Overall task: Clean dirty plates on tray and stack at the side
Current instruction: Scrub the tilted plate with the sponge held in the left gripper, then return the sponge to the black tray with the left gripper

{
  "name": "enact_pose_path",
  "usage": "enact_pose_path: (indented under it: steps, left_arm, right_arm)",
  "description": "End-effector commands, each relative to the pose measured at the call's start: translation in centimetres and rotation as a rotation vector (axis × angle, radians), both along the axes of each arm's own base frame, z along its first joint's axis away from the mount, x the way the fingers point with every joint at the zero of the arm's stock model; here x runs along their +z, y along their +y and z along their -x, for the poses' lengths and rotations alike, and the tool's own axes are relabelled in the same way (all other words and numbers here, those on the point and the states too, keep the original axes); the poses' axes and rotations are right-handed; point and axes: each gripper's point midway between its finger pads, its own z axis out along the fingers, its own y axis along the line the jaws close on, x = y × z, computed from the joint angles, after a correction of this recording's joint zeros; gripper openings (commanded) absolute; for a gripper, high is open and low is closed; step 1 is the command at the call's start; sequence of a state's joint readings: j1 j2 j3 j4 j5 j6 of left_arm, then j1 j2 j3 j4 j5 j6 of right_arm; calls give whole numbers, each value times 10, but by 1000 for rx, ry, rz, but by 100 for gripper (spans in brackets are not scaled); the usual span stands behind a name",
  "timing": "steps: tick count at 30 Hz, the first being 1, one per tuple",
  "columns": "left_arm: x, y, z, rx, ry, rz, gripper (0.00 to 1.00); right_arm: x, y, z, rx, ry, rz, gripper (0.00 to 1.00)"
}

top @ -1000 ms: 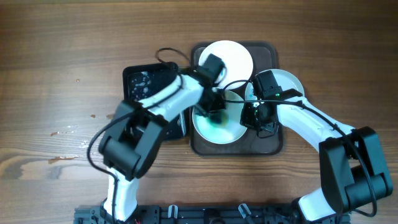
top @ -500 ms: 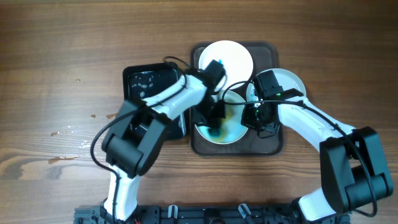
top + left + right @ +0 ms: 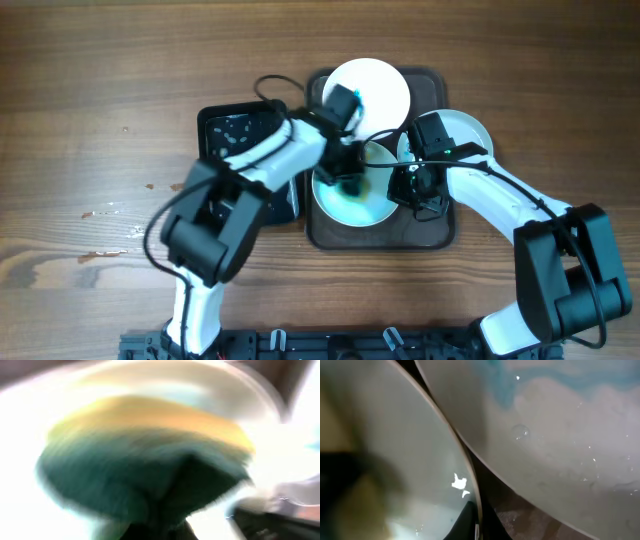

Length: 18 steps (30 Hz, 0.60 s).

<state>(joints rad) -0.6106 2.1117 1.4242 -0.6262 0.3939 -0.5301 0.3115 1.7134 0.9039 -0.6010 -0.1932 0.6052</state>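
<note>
A dark brown tray (image 3: 325, 232) holds a white plate (image 3: 372, 88) at the back and a teal-smeared plate (image 3: 362, 208) in the middle. A third plate (image 3: 468, 130) lies at the tray's right edge. My left gripper (image 3: 345, 178) is shut on a green and yellow sponge (image 3: 145, 460), pressed on the middle plate; that view is blurred. My right gripper (image 3: 410, 188) is shut on the middle plate's right rim. In the right wrist view the rim (image 3: 470, 485) runs down between my fingertips (image 3: 462, 522), with another wet plate (image 3: 570, 435) beside it.
A black square container (image 3: 238, 133) with soapy liquid stands just left of the tray, under my left arm. Bare wooden table (image 3: 100, 120) lies to the left, right and back. Small stains (image 3: 100, 212) mark the wood at the left.
My left gripper swept the sponge toward the front of the middle plate and then back to its middle. My right gripper has stayed on the rim.
</note>
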Motion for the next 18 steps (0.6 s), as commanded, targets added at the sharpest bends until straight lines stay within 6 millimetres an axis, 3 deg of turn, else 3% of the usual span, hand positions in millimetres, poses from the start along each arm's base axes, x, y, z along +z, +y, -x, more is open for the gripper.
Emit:
enact_pose_path:
  steps: [1,5,12,15,18]
  left_arm:
    - [-26,-51,58,-109,167,101,4]
    - [-28,-44,62,-124,174,73,4]
    - [-43,77,34,59,199,-310,4]
    - [-28,102,14,100,154,-326,4]
    - [8,101,6,133,118,-238,4]
  right_arm:
    - [-17,-14,8,0,35,81,4]
    - [-17,-14,8,4,35,81,4]
    - [-17,-14,8,4,36,82,4]
    - [-17,-14,8,4,36,82,4]
    - [-17,-14,8,18,33,82,4]
